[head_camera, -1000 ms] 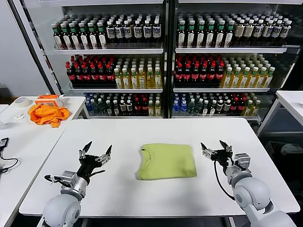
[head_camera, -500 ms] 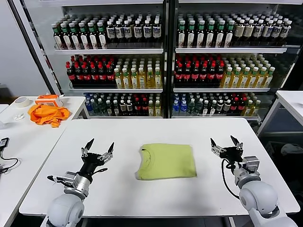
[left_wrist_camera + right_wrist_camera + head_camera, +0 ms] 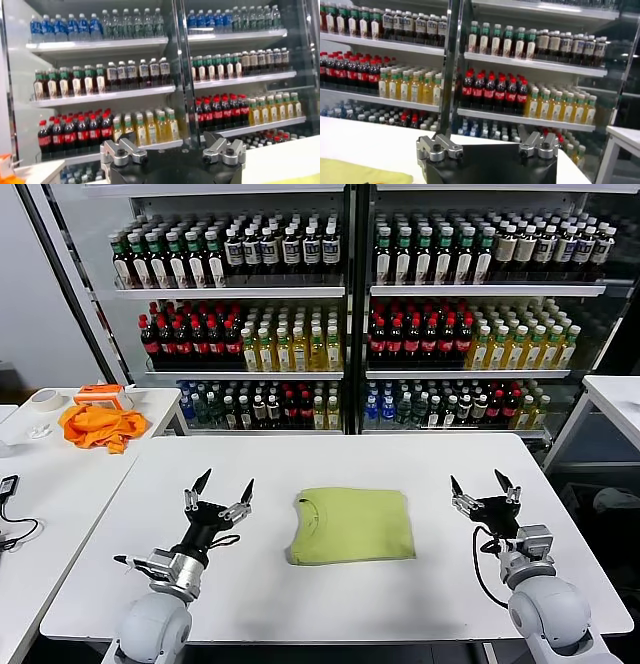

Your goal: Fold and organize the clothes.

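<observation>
Yellow-green T-shirt lies folded into a rectangle mid-table, neck toward the robot's left, with the left end effector and right end effector raised to either side of it, well apart from it, fingers spread and empty.

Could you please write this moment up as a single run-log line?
T-shirt: folded, flat at table centre | left gripper: open, raised, to the shirt's left | right gripper: open, raised, to its right | neither touches shirt
</observation>
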Motion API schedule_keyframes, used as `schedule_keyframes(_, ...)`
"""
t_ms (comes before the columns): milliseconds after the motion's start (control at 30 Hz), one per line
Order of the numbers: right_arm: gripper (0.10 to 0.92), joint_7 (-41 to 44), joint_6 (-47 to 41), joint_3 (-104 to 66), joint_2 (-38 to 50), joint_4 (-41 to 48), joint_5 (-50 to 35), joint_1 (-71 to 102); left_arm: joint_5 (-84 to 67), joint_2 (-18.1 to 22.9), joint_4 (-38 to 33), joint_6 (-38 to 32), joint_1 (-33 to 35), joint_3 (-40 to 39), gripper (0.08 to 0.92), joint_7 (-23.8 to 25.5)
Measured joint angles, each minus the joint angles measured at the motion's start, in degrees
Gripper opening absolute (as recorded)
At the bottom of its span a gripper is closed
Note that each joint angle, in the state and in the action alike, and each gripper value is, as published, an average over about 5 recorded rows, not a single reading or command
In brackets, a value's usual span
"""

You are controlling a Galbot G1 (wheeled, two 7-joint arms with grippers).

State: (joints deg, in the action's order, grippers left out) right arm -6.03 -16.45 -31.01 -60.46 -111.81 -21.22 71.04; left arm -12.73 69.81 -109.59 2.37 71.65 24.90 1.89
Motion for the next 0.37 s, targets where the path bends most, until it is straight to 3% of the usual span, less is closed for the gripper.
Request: schedule_keyframes(367, 0.823, 0.76, 1.76, -0.26, -0.15, 0.74, 1.95, 0.33, 4.67, 1.84, 0.28, -3.45, 0.05, 0.58, 0.823, 2.11)
